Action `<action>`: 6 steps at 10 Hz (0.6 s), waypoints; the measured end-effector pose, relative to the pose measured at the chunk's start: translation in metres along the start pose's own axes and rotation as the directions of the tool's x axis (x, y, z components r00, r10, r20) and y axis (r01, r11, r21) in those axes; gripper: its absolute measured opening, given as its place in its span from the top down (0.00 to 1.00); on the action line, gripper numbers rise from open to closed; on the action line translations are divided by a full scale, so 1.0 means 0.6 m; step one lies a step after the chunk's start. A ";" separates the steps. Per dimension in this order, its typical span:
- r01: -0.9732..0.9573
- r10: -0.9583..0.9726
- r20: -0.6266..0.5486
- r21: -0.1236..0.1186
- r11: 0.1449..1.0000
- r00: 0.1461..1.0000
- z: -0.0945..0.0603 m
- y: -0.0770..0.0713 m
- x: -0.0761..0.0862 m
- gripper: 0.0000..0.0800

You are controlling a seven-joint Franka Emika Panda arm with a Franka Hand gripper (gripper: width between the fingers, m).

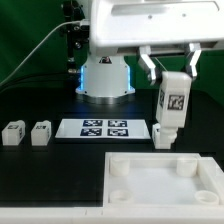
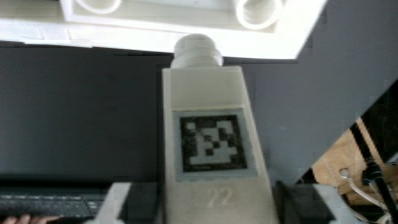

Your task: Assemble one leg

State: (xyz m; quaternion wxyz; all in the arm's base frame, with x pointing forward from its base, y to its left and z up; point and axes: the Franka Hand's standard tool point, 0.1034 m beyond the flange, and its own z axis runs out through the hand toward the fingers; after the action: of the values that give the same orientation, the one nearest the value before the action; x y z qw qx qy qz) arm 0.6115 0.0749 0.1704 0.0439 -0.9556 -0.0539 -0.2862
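**Leg gripped and held above the square white piece**

The leg (image 1: pixel 171 108) is clamped at its upper end between the fingers (image 2: pixel 128 202) of the gripper (image 1: pixel 172 80) and is held clear of the black table (image 1: pixel 40 175). It is carried nearly upright, with its black-and-white tag (image 1: pixel 176 102) turned toward the exterior camera. Its lower end is seen just above the far edge of the square white piece (image 1: pixel 160 190), which lies flat toward the exterior view's right; contact between the two cannot be made out.

In the wrist view the leg (image 2: pixel 214 110) is seen lengthwise, its rounded tip (image 2: pixel 196 45) pointed toward the square white piece (image 2: pixel 178 28), where two round sockets (image 2: pixel 263 12) are partly shown.

The marker board (image 1: pixel 105 128) is laid flat near the middle of the table. Two spare legs (image 1: pixel 27 133) are laid side by side close to it, at the exterior view's left.
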 end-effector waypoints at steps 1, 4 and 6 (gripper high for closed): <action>-0.001 0.001 -0.004 0.011 1.000 1.000 0.021 -0.009 0.008 0.63; -0.010 0.010 0.006 0.038 0.999 1.000 0.072 -0.030 -0.001 0.63; -0.010 0.009 0.015 0.051 0.999 1.000 0.092 -0.054 -0.020 0.63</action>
State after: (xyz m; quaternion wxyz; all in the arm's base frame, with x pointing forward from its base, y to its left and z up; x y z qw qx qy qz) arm 0.6272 0.1125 0.1193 0.0693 -0.9565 -0.0571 -0.2775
